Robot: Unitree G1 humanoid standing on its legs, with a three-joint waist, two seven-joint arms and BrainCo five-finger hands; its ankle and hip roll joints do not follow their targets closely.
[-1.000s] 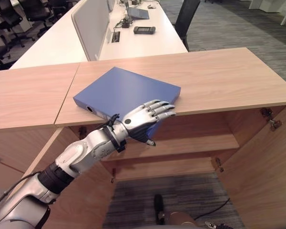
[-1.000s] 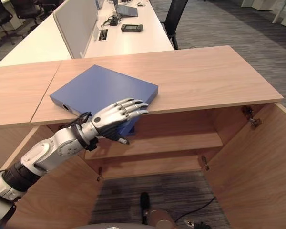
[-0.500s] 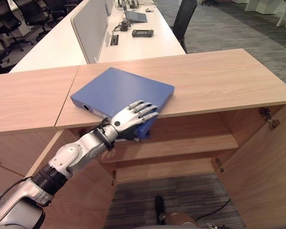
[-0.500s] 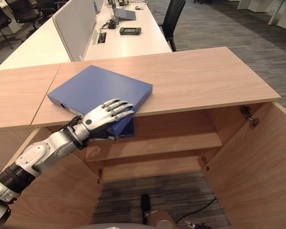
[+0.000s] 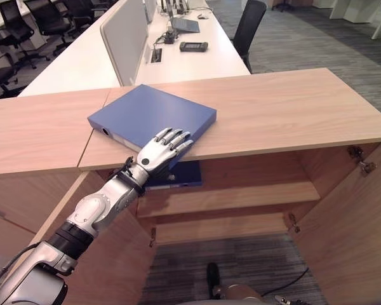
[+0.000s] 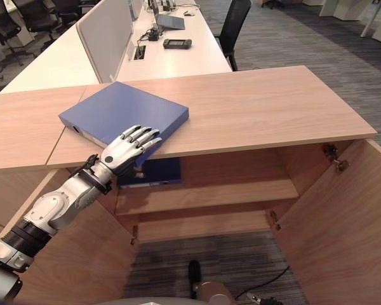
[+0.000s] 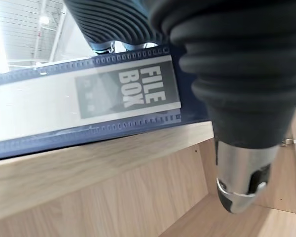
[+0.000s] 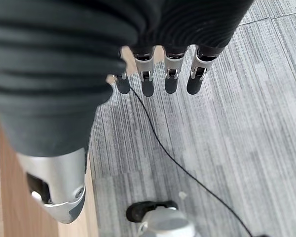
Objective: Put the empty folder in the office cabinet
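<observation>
Flat atop cabinet [image 5: 292, 108], folder [image 5: 153, 114] angled, left hand [image 5: 157, 150] over spine

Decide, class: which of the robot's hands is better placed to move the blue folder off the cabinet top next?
Left. The left hand already lies with straight fingers on the blue folder at the front edge of the cabinet top. The right hand hangs over the floor, away from it.

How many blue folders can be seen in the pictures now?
2. One blue folder lies on the cabinet top, with the left hand at its near edge. A second folder lies inside on the upper shelf. Others may be hidden inside.
</observation>
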